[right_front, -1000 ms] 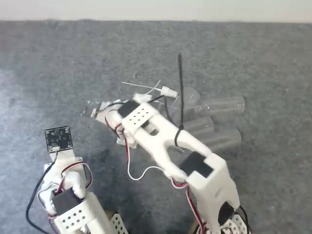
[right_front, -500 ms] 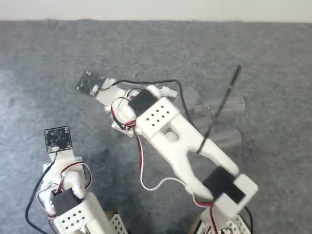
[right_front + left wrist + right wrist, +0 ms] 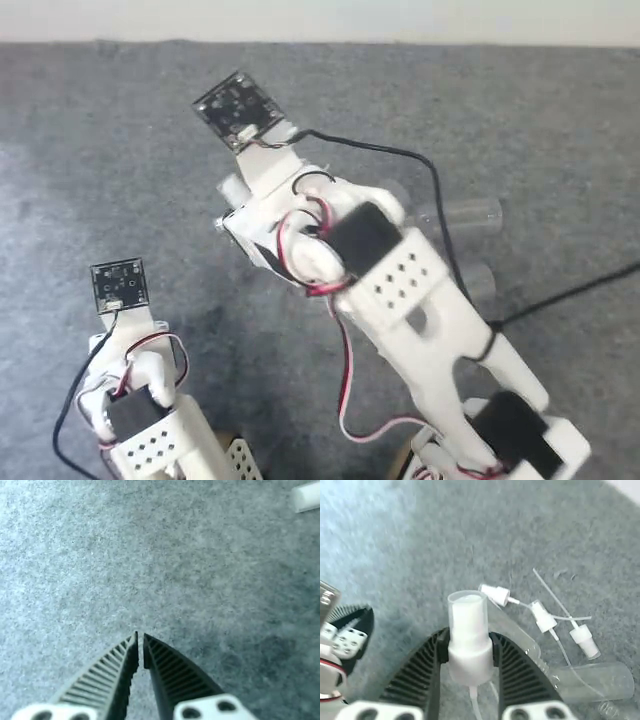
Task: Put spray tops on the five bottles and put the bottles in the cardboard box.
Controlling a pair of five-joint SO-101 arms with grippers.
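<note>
The right gripper [image 3: 467, 639] is clenched on a spray top [image 3: 468, 625], held above the grey worktop [image 3: 420, 540]. Other spray tops [image 3: 542, 616] lie loose beside the clear bottles [image 3: 592, 680]. The left gripper [image 3: 140, 639] is closed on nothing. This looks like the capping step; next, the held top's tube needs lining up with a bottle neck.

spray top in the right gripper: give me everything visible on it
The spray top looks like white plastic: a stepped cylinder with a translucent cap over its upper end and a thin clear dip tube trailing from the other end. The right gripper is shut on its wider collar, with one ribbed black finger pressed to each side. It sits upright between them, with the grey mat behind it.
</note>
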